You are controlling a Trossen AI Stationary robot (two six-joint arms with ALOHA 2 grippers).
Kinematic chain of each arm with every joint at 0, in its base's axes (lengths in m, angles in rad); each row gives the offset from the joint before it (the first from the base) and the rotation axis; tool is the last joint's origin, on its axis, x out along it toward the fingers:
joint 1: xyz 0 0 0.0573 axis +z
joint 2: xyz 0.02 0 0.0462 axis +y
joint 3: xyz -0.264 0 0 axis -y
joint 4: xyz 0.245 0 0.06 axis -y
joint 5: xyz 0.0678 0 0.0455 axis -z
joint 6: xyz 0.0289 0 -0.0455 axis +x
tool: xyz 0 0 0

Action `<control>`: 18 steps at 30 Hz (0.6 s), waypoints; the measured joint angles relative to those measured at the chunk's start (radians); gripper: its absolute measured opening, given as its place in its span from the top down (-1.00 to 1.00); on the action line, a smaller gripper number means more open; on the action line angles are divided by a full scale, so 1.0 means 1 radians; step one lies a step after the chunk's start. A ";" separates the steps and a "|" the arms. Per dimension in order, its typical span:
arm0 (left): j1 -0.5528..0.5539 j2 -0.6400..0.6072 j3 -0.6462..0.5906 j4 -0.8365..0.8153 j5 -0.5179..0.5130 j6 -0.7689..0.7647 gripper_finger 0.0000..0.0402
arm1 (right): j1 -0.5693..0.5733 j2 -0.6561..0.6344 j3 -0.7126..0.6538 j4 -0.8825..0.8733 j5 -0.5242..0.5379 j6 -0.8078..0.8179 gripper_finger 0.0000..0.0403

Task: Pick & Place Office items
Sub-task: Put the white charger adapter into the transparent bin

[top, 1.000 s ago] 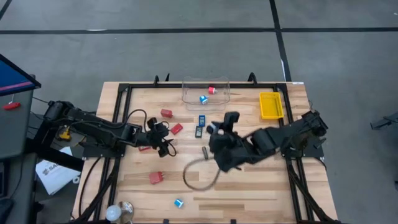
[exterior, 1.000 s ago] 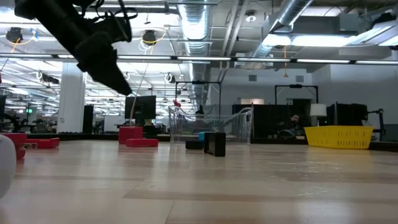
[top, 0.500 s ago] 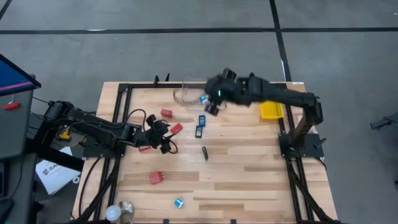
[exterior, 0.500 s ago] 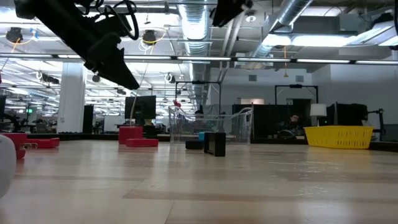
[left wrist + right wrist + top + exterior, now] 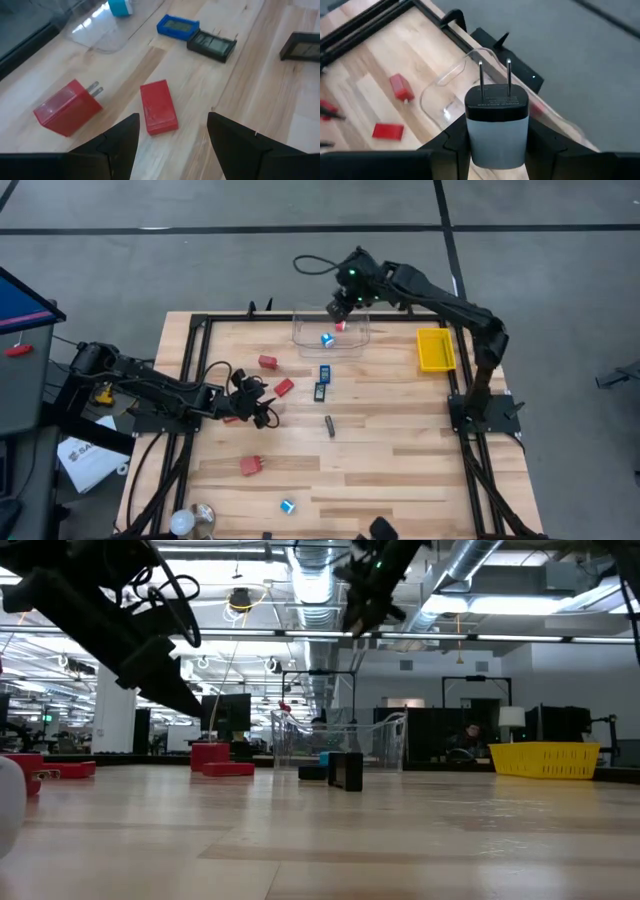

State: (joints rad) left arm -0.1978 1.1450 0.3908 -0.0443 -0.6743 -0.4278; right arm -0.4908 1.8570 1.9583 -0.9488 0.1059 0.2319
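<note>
My right gripper (image 5: 345, 288) hangs high over the far wall of the clear tub (image 5: 300, 330), shut on a white charger plug with a black face and two prongs (image 5: 496, 115). My left gripper (image 5: 262, 408) is open and hovers low over the table's left half. A flat red block (image 5: 158, 107) lies ahead of its fingers, and a red plug (image 5: 65, 107) lies beside that. Blue and black rectangles (image 5: 322, 380), a dark stick (image 5: 329, 425), another red piece (image 5: 250, 466) and a blue-and-white piece (image 5: 287, 506) lie on the wood. A blue piece (image 5: 327, 339) and a red piece (image 5: 340, 326) lie in the tub. My right gripper pinches the charger's white body (image 5: 496, 137) between its two fingers, one on each opposite side. The black pronged face (image 5: 496, 97) points away from the wrist. The charger is lifted clear, high above the tub.
The yellow tray (image 5: 435, 348) sits at the table's far right. A white bulb (image 5: 181, 524) rests at the near left corner. A black frame (image 5: 200, 330) rings the wooden top. A dark cable loop (image 5: 312, 262) trails from the right wrist. Bare wood spans the near right.
My right arm has swung from the table's middle up and toward the far edge, and now holds the charger above the tub's far wall. Its cable loop has gone along with it. My left gripper has sunk a little toward the table. The loose pieces have stayed put.
</note>
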 joint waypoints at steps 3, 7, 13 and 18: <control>0.000 0.000 0.000 0.009 0.000 0.000 -0.15 | -0.007 0.053 0.000 0.001 -0.020 0.039 0.37; 0.000 0.000 0.000 0.010 0.001 -0.001 -0.15 | 0.001 0.134 -0.001 -0.050 -0.025 0.033 0.37; 0.000 0.000 0.000 0.020 0.008 -0.002 -0.15 | 0.022 0.222 0.000 -0.116 0.023 -0.027 0.37; 0.000 0.000 0.000 0.027 0.019 -0.003 -0.15 | 0.020 0.269 -0.001 -0.110 0.026 -0.059 0.37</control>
State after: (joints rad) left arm -0.1978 1.1450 0.3912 -0.0175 -0.6557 -0.4309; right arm -0.4711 2.1258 1.9572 -1.0593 0.1315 0.1730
